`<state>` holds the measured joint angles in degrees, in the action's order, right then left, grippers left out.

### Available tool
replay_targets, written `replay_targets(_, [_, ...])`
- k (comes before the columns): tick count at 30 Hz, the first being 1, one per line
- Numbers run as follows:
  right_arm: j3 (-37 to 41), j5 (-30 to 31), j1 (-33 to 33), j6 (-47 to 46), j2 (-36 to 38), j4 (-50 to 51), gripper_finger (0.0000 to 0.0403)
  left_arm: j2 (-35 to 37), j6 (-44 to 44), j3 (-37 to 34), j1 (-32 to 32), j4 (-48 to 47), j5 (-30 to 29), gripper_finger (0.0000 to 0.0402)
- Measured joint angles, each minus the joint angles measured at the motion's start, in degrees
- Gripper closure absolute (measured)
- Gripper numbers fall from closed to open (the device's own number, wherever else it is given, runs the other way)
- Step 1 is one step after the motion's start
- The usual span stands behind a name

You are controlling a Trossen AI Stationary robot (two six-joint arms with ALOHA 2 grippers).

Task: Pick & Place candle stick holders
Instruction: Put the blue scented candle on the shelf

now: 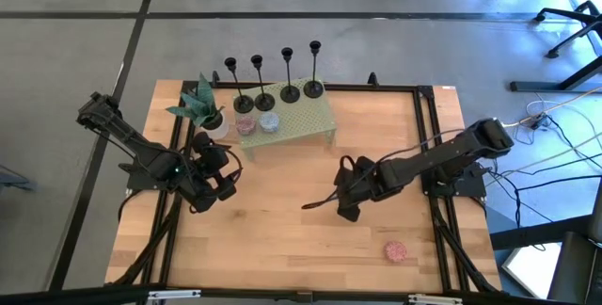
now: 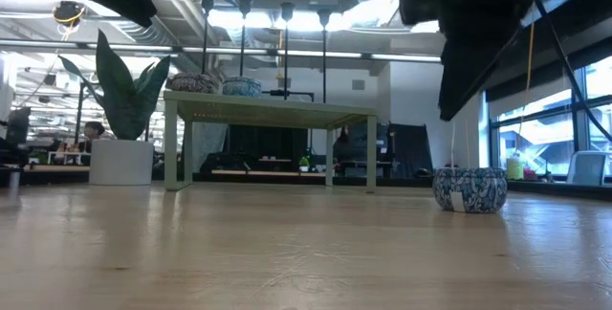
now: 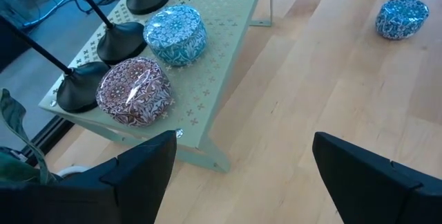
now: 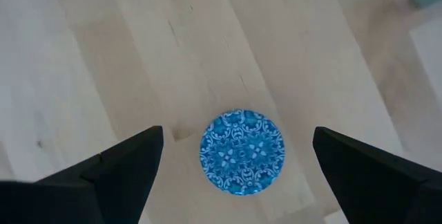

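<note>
Four black candle stick holders stand on their round bases in a row along the far edge of a small green perforated stand. Three of the bases show in the left wrist view, and the stems show in the low view. My left gripper is open and empty, above the table just near of the stand's left end. My right gripper is open and empty, pointing down over a blue patterned tin at mid-table. Its fingers are wide on either side, clear of the tin.
A red-brown tin and a blue tin sit on the stand in front of the holders. A potted plant stands at the stand's left end. A pink tin lies near the front right. The blue tin on the table also shows in the low view.
</note>
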<state>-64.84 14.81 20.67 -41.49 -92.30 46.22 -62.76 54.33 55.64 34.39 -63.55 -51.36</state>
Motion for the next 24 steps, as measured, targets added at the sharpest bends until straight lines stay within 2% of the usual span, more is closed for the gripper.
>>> replay_targets(5, [0.00, -0.26, -0.47, -3.62, -2.82, 0.46, 0.0025, 0.00, 0.00, 0.00, 0.00, 0.11, 0.01, 0.0064])
replay_targets(9, [0.00, -3.02, -2.41, -8.38, -4.26, 1.31, 0.0025, 0.02, 0.00, 0.00, 0.00, 0.48, 0.01, 0.0064])
replay_targets(15, [0.00, -5.20, -5.26, -19.30, -6.20, 4.11, 0.0025, 0.00, 0.02, 0.00, 0.00, 0.75, 0.33, 0.0064])
replay_targets(24, [0.00, -9.62, -4.85, -21.09, -9.02, 2.41, 0.0025, 0.00, 0.01, 0.00, 0.00, 0.83, 0.43, 0.0064])
